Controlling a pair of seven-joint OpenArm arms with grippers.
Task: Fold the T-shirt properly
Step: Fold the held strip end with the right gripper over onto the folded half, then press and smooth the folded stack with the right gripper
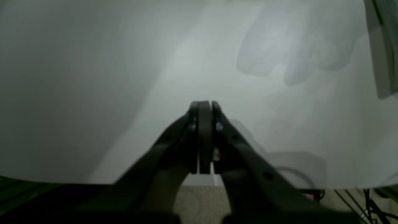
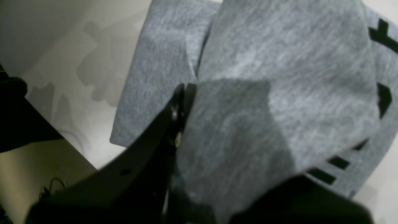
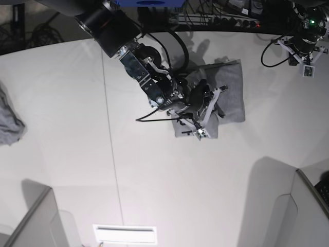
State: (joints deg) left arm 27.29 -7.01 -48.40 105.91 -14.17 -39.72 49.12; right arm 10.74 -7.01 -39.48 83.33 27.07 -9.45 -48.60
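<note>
The heather-grey T-shirt [image 3: 231, 85] lies partly folded on the white table [image 3: 67, 103], right of centre in the base view. My right gripper [image 3: 213, 107] hangs over its front edge, shut on a flap of the T-shirt. In the right wrist view that lifted flap [image 2: 279, 77] drapes over the right gripper [image 2: 190, 88] and hides one finger. Black lettering [image 2: 383, 33] shows on the layer beneath. My left gripper [image 1: 203, 104] is shut and holds nothing, over bare table near the far right edge, away from the shirt.
A smaller grey cloth lump [image 3: 9, 123] sits at the table's left edge. Grey partitions stand at the front left [image 3: 36, 221] and front right [image 3: 303, 206]. A white strip [image 3: 125, 234] lies at the front. The left arm [image 3: 304, 31] and cables occupy the back right.
</note>
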